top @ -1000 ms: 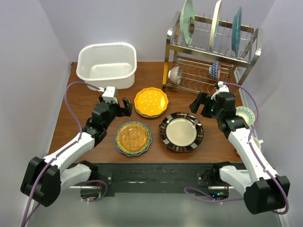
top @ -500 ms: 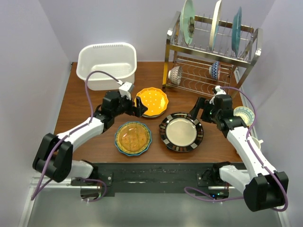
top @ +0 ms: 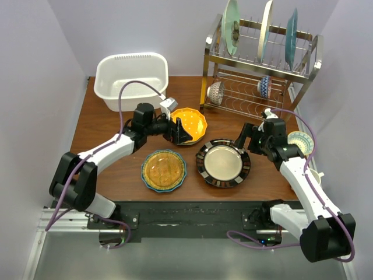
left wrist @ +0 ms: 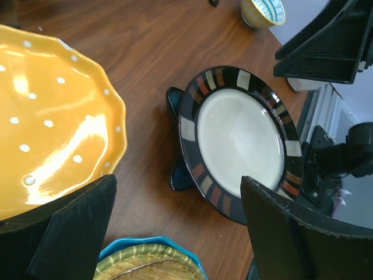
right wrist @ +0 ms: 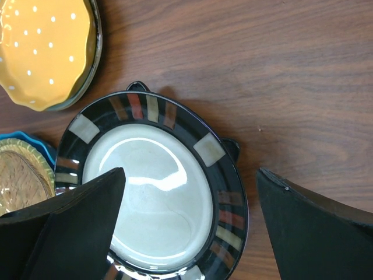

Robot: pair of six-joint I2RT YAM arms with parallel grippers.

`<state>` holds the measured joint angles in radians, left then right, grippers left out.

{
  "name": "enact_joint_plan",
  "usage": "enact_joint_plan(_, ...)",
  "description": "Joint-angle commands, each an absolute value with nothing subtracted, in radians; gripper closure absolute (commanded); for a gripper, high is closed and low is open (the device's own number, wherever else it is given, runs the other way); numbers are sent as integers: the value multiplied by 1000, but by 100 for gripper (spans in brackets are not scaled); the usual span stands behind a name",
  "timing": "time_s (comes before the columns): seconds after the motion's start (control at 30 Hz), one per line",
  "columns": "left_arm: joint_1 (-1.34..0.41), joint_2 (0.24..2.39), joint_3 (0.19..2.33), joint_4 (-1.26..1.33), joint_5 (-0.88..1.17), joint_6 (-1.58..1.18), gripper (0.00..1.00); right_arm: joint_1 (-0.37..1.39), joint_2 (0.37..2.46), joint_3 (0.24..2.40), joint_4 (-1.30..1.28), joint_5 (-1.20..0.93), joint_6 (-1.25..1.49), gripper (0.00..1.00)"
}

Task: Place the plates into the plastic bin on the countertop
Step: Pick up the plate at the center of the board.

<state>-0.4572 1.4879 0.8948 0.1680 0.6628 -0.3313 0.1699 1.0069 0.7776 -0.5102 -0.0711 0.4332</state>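
Note:
The orange scalloped plate (top: 187, 124) (left wrist: 46, 134) lies mid-table on top of another plate. My left gripper (top: 180, 133) (left wrist: 180, 233) is at its near edge, open, with one finger (left wrist: 76, 233) over the orange rim. The black-rimmed cream plate (top: 223, 163) (right wrist: 151, 198) rests on a blue star-shaped plate (left wrist: 176, 181). Over its right rim hangs my right gripper (top: 245, 139) (right wrist: 192, 224), open, the jaws straddling the rim. In front of the left gripper lies the amber plate (top: 164, 170) with the blue-green rim. The white plastic bin (top: 133, 79) stands at the back left of the countertop (top: 105, 134) and holds no plate.
A steel wire dish rack (top: 262, 64) at the back right holds three upright plates and two small bowls. A small patterned bowl (top: 302, 140) and a white mug (top: 317, 175) stand at the right edge, beside my right arm.
My left arm has reached rightward from beside the bin to the orange plate's near edge, its jaws narrowing slightly. My right gripper has drifted down toward the black-rimmed plate.

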Motion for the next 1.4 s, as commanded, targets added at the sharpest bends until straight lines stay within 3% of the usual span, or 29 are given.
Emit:
enact_joint_plan(0.0, -463, 1523, 945, 109, 764, -341, 9, 169, 1012, 819, -529, -75, 413, 1)
enact_joint_plan(0.2, -466, 1560, 940, 123, 836, -365, 11, 167, 1023, 818, -537, -83, 408, 1)
enact_joint_plan(0.4, -472, 1604, 954, 127, 902, -376, 19, 169, 1020, 811, -537, -89, 405, 1)
enact_joint_plan(0.47, -479, 1615, 968, 101, 888, -368, 25, 169, 1022, 811, -541, -87, 402, 1)
enact_joint_plan(0.9, -525, 1641, 1011, 6, 831, -318, 27, 169, 1017, 807, -552, -107, 393, 1)
enact_joint_plan(1.37, -591, 1746, 1065, -69, 842, -299, 39, 169, 989, 782, -558, -127, 403, 1)
